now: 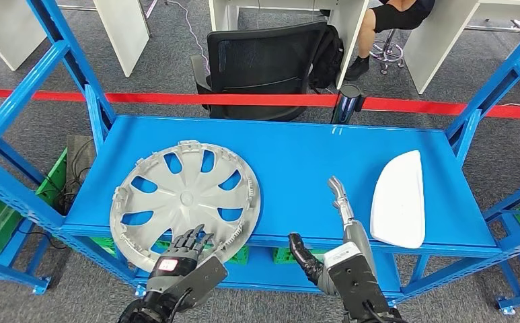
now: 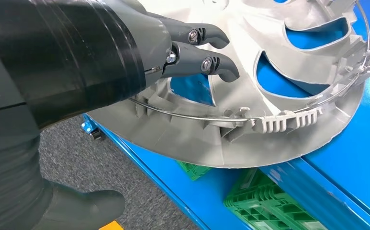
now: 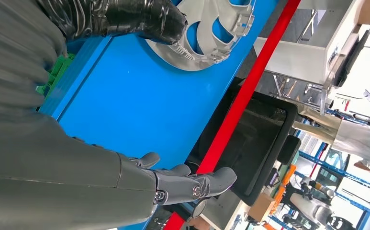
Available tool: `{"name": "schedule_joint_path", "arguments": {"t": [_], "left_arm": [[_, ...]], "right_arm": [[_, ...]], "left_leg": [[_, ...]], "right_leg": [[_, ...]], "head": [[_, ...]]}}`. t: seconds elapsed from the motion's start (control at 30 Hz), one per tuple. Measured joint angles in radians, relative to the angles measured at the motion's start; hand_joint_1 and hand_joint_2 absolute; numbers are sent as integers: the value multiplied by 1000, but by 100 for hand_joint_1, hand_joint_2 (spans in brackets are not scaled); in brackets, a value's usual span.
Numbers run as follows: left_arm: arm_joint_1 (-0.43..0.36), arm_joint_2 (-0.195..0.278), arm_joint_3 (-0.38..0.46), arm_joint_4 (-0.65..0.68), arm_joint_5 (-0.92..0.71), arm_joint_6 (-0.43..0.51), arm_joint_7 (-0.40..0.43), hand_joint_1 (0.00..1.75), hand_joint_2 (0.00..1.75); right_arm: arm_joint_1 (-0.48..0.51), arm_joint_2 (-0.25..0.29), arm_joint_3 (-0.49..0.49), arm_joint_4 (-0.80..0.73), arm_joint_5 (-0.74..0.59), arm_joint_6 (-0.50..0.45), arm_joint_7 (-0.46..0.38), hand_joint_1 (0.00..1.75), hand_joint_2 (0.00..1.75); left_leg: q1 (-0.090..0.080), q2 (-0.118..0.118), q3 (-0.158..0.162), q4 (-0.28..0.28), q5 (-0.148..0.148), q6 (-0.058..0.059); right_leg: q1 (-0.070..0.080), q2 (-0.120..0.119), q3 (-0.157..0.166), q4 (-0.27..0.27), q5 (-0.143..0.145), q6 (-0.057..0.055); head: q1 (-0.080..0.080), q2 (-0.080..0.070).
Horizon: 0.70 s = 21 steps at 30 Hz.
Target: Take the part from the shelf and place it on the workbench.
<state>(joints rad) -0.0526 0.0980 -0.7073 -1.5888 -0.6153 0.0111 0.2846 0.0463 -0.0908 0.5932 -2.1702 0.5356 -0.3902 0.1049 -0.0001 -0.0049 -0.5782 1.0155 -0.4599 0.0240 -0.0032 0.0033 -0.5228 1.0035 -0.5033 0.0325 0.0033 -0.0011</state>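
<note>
L hand point(image 1: 184, 247) fingers spread over hubcap point(image 1: 185, 197) overhanging shelf point(image 1: 297, 145) front edge; R hand point(image 1: 338, 222) fingers apart, empty.

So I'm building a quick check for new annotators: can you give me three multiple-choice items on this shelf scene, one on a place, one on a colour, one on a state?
1. Where does the wheel cover lie on the shelf?
A. On the robot's left, its near rim over the front edge
B. On the robot's right
C. Down in the green crate

2. What colour is the curved part on the robot's right?
A. Black
B. White
C. Red

3. What is the right hand doing?
A. Gripping the white part
B. Lifting the wheel cover
C. Holding nothing, fingers stretched over bare shelf

Answers: 1 A, the head view shows the cover on the left with its rim past the edge. 2 B, it is plainly white against the blue. 3 C, the fingers point forward, apart from both parts.
</note>
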Motion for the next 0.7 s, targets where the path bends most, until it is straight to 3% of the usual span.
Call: {"name": "schedule_joint_path", "arguments": {"t": [0.27,0.7], "left_arm": [[1,0,5,0,-5,6,3,0,175],[4,-11,30,0,-80,22,77,0,175]], "right_arm": [[0,0,0,0,2,-2,1,0,175],[1,0,7,0,43,-15,17,0,175]], "left_leg": [[0,0,0,0,0,0],[0,0,0,0,0,0]], "right_leg": [[0,0,0,0,0,0],[0,0,0,0,0,0]], "head": [[0,0],[-1,0]]}}
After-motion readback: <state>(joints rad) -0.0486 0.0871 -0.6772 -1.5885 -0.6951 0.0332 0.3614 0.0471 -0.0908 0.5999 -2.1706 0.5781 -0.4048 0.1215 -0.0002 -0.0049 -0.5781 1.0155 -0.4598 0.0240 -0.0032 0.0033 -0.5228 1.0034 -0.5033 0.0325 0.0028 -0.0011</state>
